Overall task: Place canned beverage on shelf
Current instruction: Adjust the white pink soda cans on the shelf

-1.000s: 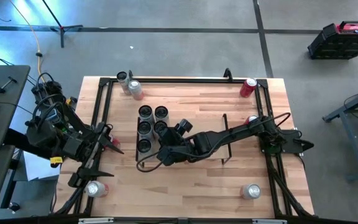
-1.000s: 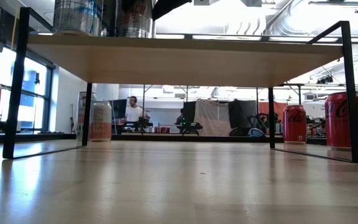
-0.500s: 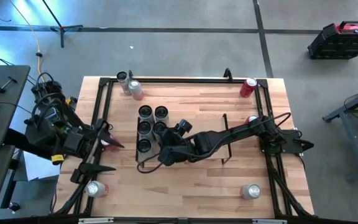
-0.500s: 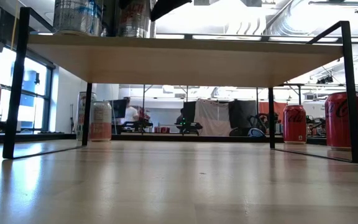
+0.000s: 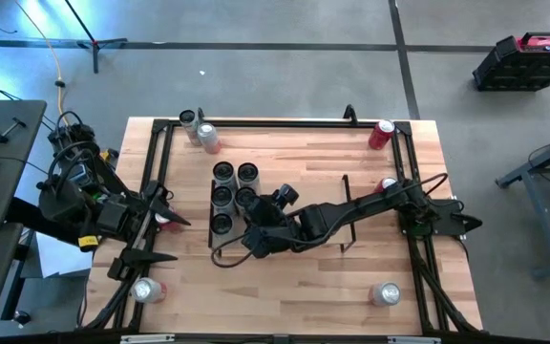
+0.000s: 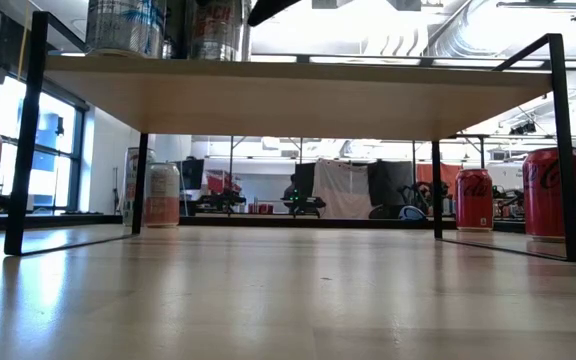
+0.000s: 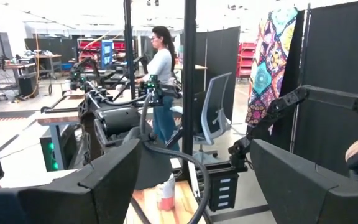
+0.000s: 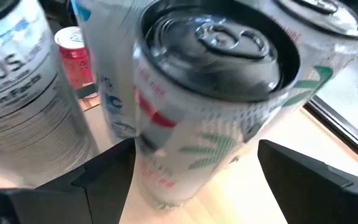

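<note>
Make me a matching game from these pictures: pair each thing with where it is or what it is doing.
Things:
A. shelf
B. left gripper
C. right gripper
D. person

Places or states:
1. open, at the table's left edge
2. standing in the room beyond the table
3. in the middle of the table, cans at its left end
4. open, fingers either side of a can

Pairs: A-3, B-1, C-4, D-2

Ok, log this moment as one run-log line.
right gripper: open, straddling a silver can on the shelf | left gripper: open, at table's left edge | shelf: five cans
</note>
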